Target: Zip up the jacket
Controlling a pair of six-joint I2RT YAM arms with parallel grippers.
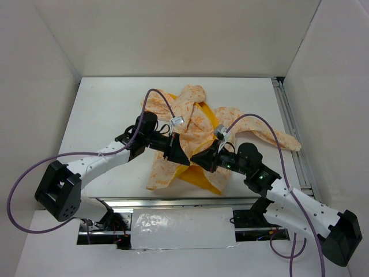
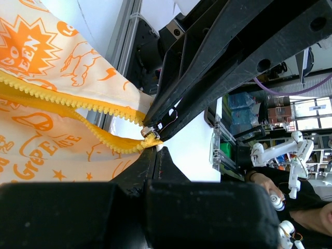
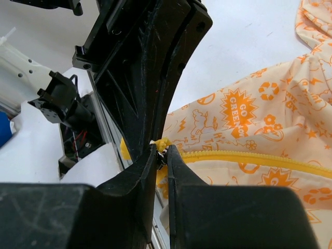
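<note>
The jacket (image 1: 193, 109) lies crumpled mid-table, cream with orange print and a yellow lining. Both grippers meet at the bottom end of its yellow zipper (image 2: 67, 97). My left gripper (image 2: 155, 149) is shut, its tips pinching the yellow tape at the zipper's end. My right gripper (image 3: 162, 150) comes in from the opposite side. Its jaws stand almost together with the small metal zipper slider (image 2: 149, 132) between the tips. In the right wrist view the zipper (image 3: 259, 157) runs off to the right, its teeth not yet joined there. In the top view the left gripper (image 1: 185, 160) and the right gripper (image 1: 195, 157) nearly touch.
One sleeve (image 1: 277, 137) reaches toward the aluminium rail (image 1: 291, 133) on the table's right side. A metal rail (image 1: 173, 202) and a white padded strip (image 1: 181, 228) run along the near edge. Purple cables (image 1: 158, 95) loop over both arms. White walls close in the table.
</note>
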